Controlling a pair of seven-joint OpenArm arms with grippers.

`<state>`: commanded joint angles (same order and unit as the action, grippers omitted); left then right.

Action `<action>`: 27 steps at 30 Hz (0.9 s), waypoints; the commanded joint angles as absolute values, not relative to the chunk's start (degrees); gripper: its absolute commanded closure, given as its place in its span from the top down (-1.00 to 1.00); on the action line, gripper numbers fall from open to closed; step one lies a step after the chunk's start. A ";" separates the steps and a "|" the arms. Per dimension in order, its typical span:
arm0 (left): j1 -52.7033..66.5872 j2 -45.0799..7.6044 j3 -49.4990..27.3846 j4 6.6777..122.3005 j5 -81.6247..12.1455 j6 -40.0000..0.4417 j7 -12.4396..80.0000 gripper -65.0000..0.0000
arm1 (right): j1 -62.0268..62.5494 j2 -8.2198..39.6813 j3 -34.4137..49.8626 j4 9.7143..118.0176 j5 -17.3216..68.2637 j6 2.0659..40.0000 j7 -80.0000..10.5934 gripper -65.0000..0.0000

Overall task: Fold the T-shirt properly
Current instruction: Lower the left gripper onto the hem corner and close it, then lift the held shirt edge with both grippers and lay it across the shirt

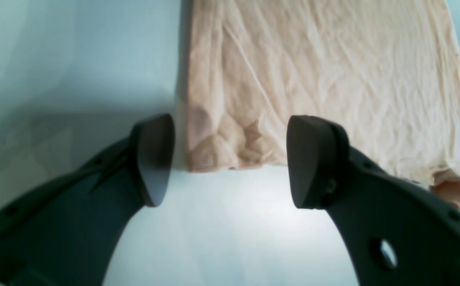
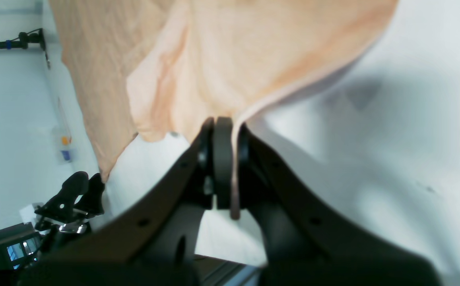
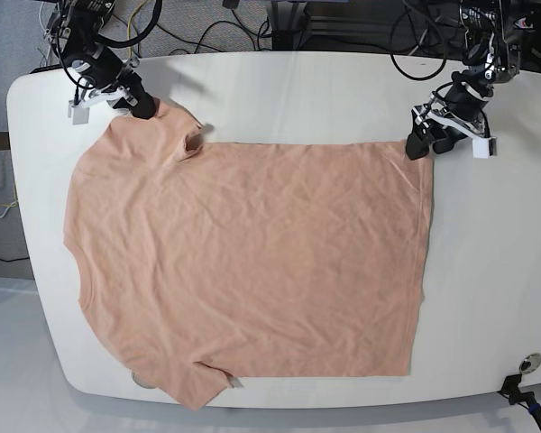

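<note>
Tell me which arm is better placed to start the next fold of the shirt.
Right, probably. Its tool is already shut on the shirt edge near the collar, while the left tool sits open at the hem corner, gripping nothing.

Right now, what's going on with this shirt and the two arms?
A peach T-shirt lies spread flat on the white table, not yet folded. The right claw is shut on a far edge of the shirt near the sleeve. The left claw is open at the far hem corner, its pads either side of the fabric without gripping it.
</note>
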<state>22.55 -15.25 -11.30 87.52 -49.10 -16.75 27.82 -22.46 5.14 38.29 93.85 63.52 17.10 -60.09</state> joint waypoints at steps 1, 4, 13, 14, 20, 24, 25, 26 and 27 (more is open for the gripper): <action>22.02 -15.25 -10.07 87.43 -49.01 -16.66 27.82 0.30 | -22.46 5.14 38.29 93.93 63.52 17.10 -60.09 -1.00; 21.58 -15.16 -8.57 86.11 -49.10 -16.66 27.82 0.30 | -22.55 5.05 38.29 93.93 63.52 17.10 -60.09 -1.00; 21.49 -15.08 -10.15 86.29 -49.27 -16.66 27.74 0.29 | -22.64 5.05 38.29 93.93 63.52 17.10 -60.09 -1.00; 21.49 -15.08 -10.77 86.29 -49.27 -16.66 27.74 0.29 | -22.64 5.05 38.29 93.93 63.52 17.10 -60.09 -1.00; 20.53 -15.25 -12.62 86.29 -49.27 -16.66 27.74 0.28 | -22.64 5.05 38.29 93.85 63.52 17.10 -60.09 -1.00; 19.91 -15.25 -12.62 86.29 -49.27 -16.66 27.74 -0.07 | -22.64 5.05 38.29 93.85 63.52 17.10 -60.09 -1.00; 19.82 -15.25 -12.62 86.29 -49.27 -16.66 27.74 -0.15 | -22.64 5.05 38.29 93.85 63.52 17.10 -60.09 -1.00; 19.82 -15.25 -12.62 86.29 -49.27 -16.66 27.74 -0.23 | -22.64 5.05 38.29 93.85 63.52 17.10 -60.09 -1.00; 19.82 -15.25 -12.62 86.29 -49.27 -16.66 27.74 -0.28 | -22.64 5.05 38.29 93.85 63.52 17.10 -60.09 -1.00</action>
